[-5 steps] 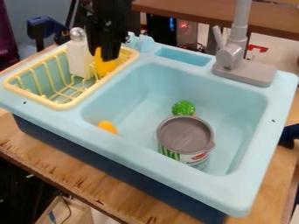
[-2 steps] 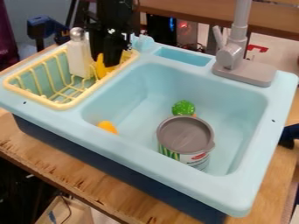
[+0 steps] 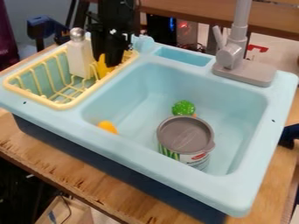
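Far left: yellow wire rack [image 3: 53,105], set on the left side of a pale blue toy sink [image 3: 137,144]. Behind it, off the sink, a dark blue clamp-like object [image 3: 42,27]. In the rack, toward its back, a white bottle [image 3: 78,59] with a rounded silver cap, upright.

Just right of the bottle, a bright yellow object [image 3: 102,69], also at the rack, partly hidden. The black pincer [image 3: 111,64] hangs down over the rack's back right part, overlapping that yellow object from where I stand. Cannot tell whether the pincer is wide, narrow or closed on it. Arm comes in from the top edge.

Inside the basin, against its left side: a small orange-yellow piece [image 3: 107,127], partly cut off by the near rim. Further right, a bumpy green piece [image 3: 183,107], a bit of orange at its lower edge. Nearer than it and partly overlapping it in view, a can [image 3: 186,136] with grey lid, lid up, green and red on its label.

Back rim: light blue knobby part [image 3: 142,43], then a shallow oblong recess [image 3: 183,57], then a grey faucet [image 3: 232,54] on a broad base. Under it all, a wooden table [image 3: 81,175], grain rough along the near edge.
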{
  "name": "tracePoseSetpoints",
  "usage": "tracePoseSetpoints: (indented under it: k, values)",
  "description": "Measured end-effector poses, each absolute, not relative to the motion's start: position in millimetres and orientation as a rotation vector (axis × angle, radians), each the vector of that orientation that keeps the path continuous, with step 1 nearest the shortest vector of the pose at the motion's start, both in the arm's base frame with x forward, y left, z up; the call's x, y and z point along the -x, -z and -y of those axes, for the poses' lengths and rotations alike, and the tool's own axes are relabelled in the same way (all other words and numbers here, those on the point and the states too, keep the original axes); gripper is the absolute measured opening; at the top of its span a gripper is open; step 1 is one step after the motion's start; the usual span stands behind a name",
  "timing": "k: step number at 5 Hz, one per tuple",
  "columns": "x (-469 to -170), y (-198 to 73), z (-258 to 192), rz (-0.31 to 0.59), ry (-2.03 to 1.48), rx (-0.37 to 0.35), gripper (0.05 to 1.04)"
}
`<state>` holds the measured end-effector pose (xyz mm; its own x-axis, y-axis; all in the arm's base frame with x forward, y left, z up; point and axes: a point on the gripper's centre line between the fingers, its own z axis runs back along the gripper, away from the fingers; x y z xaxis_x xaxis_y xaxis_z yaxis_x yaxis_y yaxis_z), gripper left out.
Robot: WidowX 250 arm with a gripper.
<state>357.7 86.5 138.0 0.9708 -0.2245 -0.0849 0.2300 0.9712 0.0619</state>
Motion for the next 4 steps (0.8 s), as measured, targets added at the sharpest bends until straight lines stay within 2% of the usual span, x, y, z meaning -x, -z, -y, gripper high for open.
tracePoseSetpoints:
  k: [1,2,3,4]
  values:
    - [-357,-138,-85,-0.079,0.232,-0.061,0.781]
    - [-359,-142,-83,-0.069,0.233,-0.049,0.980]
    - [-356,-153,-80,-0.052,0.234,-0.041,0.994]
    - [-351,-180,-79,0.013,0.250,-0.059,0.994]
